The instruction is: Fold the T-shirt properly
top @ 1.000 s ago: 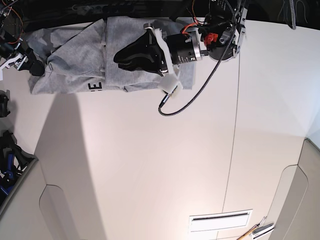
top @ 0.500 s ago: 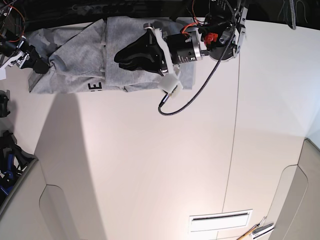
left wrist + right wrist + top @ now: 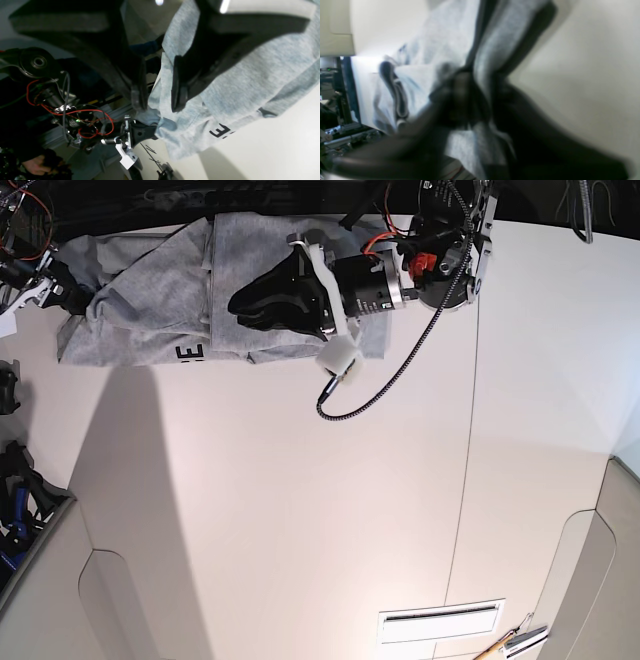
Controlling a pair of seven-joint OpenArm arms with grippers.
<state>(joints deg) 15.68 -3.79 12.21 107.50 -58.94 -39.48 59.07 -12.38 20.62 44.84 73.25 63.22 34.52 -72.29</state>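
Note:
The grey T-shirt lies crumpled along the table's far left edge, with dark lettering at its near hem. My left gripper hovers above the shirt. In the left wrist view its jaws stand apart; one finger is in front of the cloth, whose edge runs through the gap. My right gripper is at the shirt's left end, shut on a bunch of fabric. The right wrist view is blurred but shows dark fingers pinching grey cloth. The left wrist view also shows this right gripper.
A black braided cable with a white plug loops off the left arm above the table. The table's dark back edge runs just behind the shirt. A slotted vent sits near the front. Dark gear lies beyond the left edge.
My right gripper has moved in toward the shirt's left end and closed on the cloth. The left gripper has stayed above the shirt.

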